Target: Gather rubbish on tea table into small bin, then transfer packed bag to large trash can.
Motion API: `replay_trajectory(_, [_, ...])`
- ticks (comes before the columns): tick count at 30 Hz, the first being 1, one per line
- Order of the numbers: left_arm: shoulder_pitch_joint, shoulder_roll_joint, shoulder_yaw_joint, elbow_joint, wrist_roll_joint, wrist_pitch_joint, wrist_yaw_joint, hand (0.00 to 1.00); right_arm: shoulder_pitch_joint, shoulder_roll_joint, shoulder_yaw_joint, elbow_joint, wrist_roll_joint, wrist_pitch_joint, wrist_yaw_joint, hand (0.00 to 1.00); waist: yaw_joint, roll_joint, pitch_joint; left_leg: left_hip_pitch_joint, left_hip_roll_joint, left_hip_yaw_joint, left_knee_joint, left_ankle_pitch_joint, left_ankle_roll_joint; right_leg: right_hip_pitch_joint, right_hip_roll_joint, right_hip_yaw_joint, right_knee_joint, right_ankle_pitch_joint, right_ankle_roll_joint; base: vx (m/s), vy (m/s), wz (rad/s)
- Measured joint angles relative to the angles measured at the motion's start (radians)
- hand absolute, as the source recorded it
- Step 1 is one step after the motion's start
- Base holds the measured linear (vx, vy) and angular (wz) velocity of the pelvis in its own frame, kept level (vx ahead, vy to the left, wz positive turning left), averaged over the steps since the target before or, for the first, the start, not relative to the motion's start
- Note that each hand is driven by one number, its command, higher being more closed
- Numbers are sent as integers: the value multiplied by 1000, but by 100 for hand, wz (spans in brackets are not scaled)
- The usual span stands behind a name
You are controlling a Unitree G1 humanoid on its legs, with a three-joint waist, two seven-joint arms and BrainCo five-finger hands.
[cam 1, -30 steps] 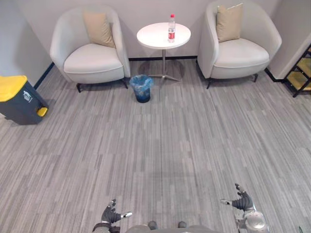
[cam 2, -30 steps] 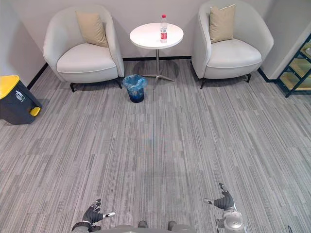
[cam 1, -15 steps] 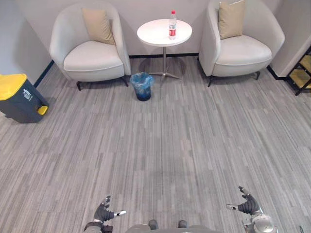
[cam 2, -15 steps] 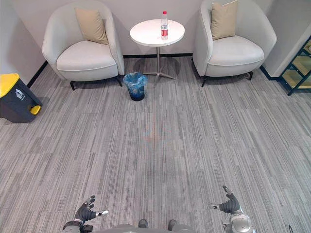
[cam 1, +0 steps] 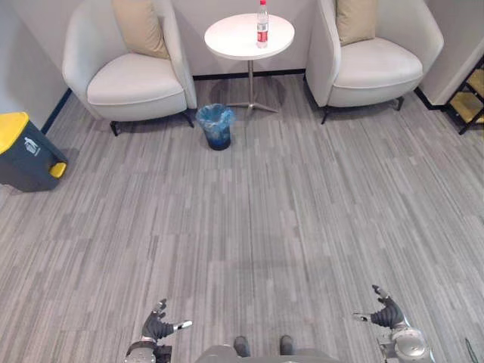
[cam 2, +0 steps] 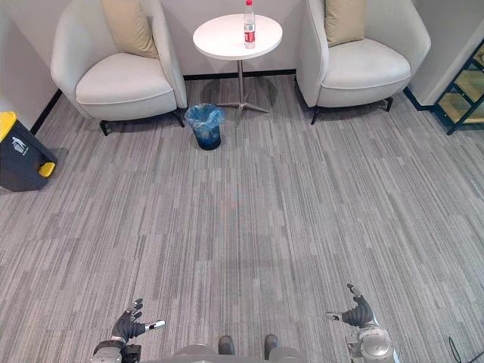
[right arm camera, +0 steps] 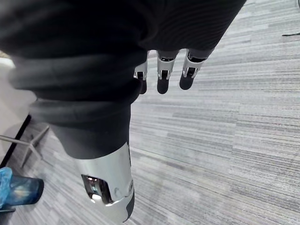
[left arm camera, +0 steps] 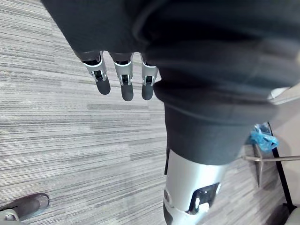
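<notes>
Left eye view is showing a dark grey trash can [cam 1: 23,151] with a yellow lid sitting on the grey carpet [cam 1: 265,219] at the far left edge, near the wall. Just right of it, the left armchair [cam 1: 128,83] is standing with a tan cushion [cam 1: 138,26] leaning against its back. The small bin [cam 1: 216,126], lined with a blue bag, is sitting on the carpet between that armchair's front corner and the foot of the round white counter [cam 1: 238,38]. 1 plastic bottle [cam 1: 262,13] with a red label is standing upright on the counter, toward its near side. The right armchair [cam 1: 374,64] is standing to the right of the counter, carrying another cushion [cam 1: 355,19]. A dark shelf [cam 1: 473,98] is showing at the right edge. Well apart from all this, at the near edge, the left hand [cam 1: 157,327] and the right hand [cam 1: 387,314] are hanging over bare carpet, 1 on each side. Both wrist views are showing straight, relaxed fingers [left arm camera: 123,86] above the carpet, holding nothing.
</notes>
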Motion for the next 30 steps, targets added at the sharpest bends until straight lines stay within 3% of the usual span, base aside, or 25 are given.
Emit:
replay_trajectory(2, [-13, 12, -3, -6, 0, 2, 6, 0, 11, 31, 2, -29, 7, 11, 0, 0, -17, -22, 24, 50, -24, -22, 0, -38, 12, -92, -65, -79, 222, -29, -5, 199, 28, 27])
replay_trajectory(4, [-14, 14, -5, -6, 0, 10, 19, 0, 8, 41, 4, -29, 7, 16, 0, 0, -23, -22, 34, 81, -25, -34, -2, -63, 6, -135, -95, -130, 224, -45, -22, 319, 2, 16])
replay_trajectory(6, [-30, 15, -6, -6, -2, 16, 27, 0, -12, 42, 4, -27, 10, 19, -2, 0, -30, -17, 55, 144, 8, -40, -30, -82, -8, -206, -109, -203, 97, -33, -29, 444, -37, 19])
replay_trajectory(7, [-44, 14, -6, -5, -3, 16, 31, 0, -23, 41, 4, -26, 11, 19, -2, 0, -34, -14, 67, 175, 32, -48, -49, -90, -24, -226, -100, -229, 10, -5, -28, 521, -96, 30])
replay_trajectory(8, [-60, 14, -5, -4, -3, 16, 40, 0, -37, 41, 4, -26, 18, 20, -4, 0, -41, 3, 83, 219, 59, -57, -92, -88, -50, -256, -80, -258, -123, 70, -29, 700, -153, 41])
replay_trajectory(9, [-73, 15, -5, -3, -9, 16, 43, 0, -47, 40, 4, -26, 29, 21, -8, 0, -54, -4, 83, 250, 81, -75, -122, -87, -77, -272, -69, -264, -201, 142, -40, 645, -156, 53])
replay_trajectory(10, [-89, 17, -5, 0, -18, 16, 43, 0, -49, 41, 4, -26, 30, 23, -17, 0, -60, 5, 87, 264, 99, -91, -123, -90, -104, -285, -58, -263, -237, 230, -63, 708, -226, 53])
replay_trajectory(11, [-105, 6, -5, 8, -21, 16, 43, 0, -50, 36, 4, -23, 32, 30, -25, 0, -61, 7, 82, 268, 139, -105, -83, -94, -137, -286, -37, -272, -204, 303, -169, 585, -200, 26])
replay_trajectory(12, [-116, 1, -7, 7, -21, 17, 43, 0, -65, 35, 3, -23, 33, 34, -26, 0, -55, 21, 87, 259, 158, -102, -46, -79, -165, -285, -26, -295, -174, 279, -177, 865, -313, 11])
replay_trajectory(13, [-141, -5, -7, 11, -21, 18, 40, 0, -84, 42, 4, -24, 37, 33, -25, 0, -53, 21, 88, 203, 179, -97, 89, -6, -226, -279, -25, -310, -117, 223, -215, 713, -261, 2])
replay_trajectory(14, [-147, -12, -7, 11, -21, 18, 40, 0, -89, 45, 4, -24, 38, 33, -25, 0, -55, 24, 93, 169, 190, -96, 185, 58, -212, -255, -22, -317, -107, 210, -232, 874, -328, 16])
replay_trajectory(15, [-145, -26, -7, 11, -21, 19, 39, 0, -85, 47, 9, -24, 45, 30, -25, 0, -54, 30, 103, 103, 223, -92, 405, 263, -170, -142, 2, -315, -154, 179, -237, 731, -254, 6])
replay_trajectory(16, [-126, -32, -7, -4, -22, 15, 38, 0, -82, 49, 24, -22, 55, 29, -29, 0, -47, 27, 111, 18, 269, -90, 653, 244, -131, -18, 41, -303, -230, 163, -237, 716, -227, -9])
replay_trajectory(17, [-122, -31, -6, -7, -22, 15, 38, 0, -85, 51, 34, -24, 68, 28, -30, 0, -43, 29, 111, -26, 284, -85, 758, 215, -99, 32, 57, -288, -261, 163, -239, 664, -165, -45])
replay_trajectory(18, [-120, -31, -6, -10, -27, 17, 38, 0, -87, 61, 46, -28, 83, 20, -41, 0, -18, 21, 117, -103, 291, -63, 877, 170, -81, 125, 67, -257, -315, 159, -246, 512, -104, -58])
replay_trajectory(19, [-117, -33, -7, -17, -30, 17, 38, 0, -87, 70, 45, -28, 90, 15, -46, 0, 3, 3, 123, -165, 285, -43, 888, 146, -73, 184, 67, -236, -358, 159, -246, 773, -117, -57])
replay_trajectory(21, [-95, -34, -7, -58, -30, 17, 38, 0, -91, 78, 42, -27, 113, 16, -50, 0, 10, -15, 134, -308, 226, -29, 745, 96, -74, 305, 60, -203, -467, 152, -239, 710, -53, -41])
replay_trajectory(23, [-88, -37, -6, -68, -30, 16, 38, 0, -95, 75, 30, -19, 116, 16, -50, 0, 42, -22, 142, -373, 137, -35, 458, 94, -83, 373, 24, -161, -506, 107, -197, 567, 56, -62])
replay_trajectory(24, [-83, -48, -1, -69, -30, 17, 39, 0, -102, 67, 20, -2, 116, 18, -51, 0, 61, -16, 144, -390, 95, -51, 222, 139, -120, 416, 17, -132, -523, 81, -174, 645, 154, -76])
replay_trajectory(25, [-56, -57, 0, -73, -29, 17, 40, 0, -98, 58, 15, 14, 115, 19, -52, 0, 72, 12, 133, -377, 83, -81, 7, 206, -134, 457, 30, -103, -532, 45, -154, 665, 204, -87])
replay_trajectory(26, [-40, -59, 3, -76, -29, 16, 40, 0, -91, 54, 14, 15, 114, 22, -52, 0, 83, 28, 123, -380, 86, -103, -16, 256, -115, 485, 38, -77, -529, 8, -137, 843, 336, -92])
replay_trajectory(27, [-26, -58, 20, -69, -29, 21, 43, 0, -92, 72, 17, 29, 111, 31, -53, 0, 95, -4, 111, -391, 55, -99, 89, 313, -41, 504, -5, -39, -480, -55, -103, 856, 320, -58])
replay_trajectory(28, [-28, -60, 31, -68, -29, 24, 44, 0, -86, 81, 21, 32, 105, 31, -53, 0, 89, -51, 85, -401, 25, -72, 138, 240, -25, 452, -60, -34, -357, -81, -95, 853, 302, -39])
replay_trajectory(29, [-28, -62, 23, -69, -29, 24, 43, 0, -86, 80, 22, 32, 104, 32, -53, 0, 84, -69, 77, -389, 7, -57, 159, 196, -15, 393, -91, -19, -211, -78, -82, 693, 223, -9])
replay_trajectory(30, [-28, -60, 15, -66, -29, 26, 42, 0, -87, 82, 23, 32, 104, 30, -54, 0, 82, -76, 78, -357, -6, -50, 174, 159, 2, 332, -113, -4, -39, -38, -13, 540, 202, -11])
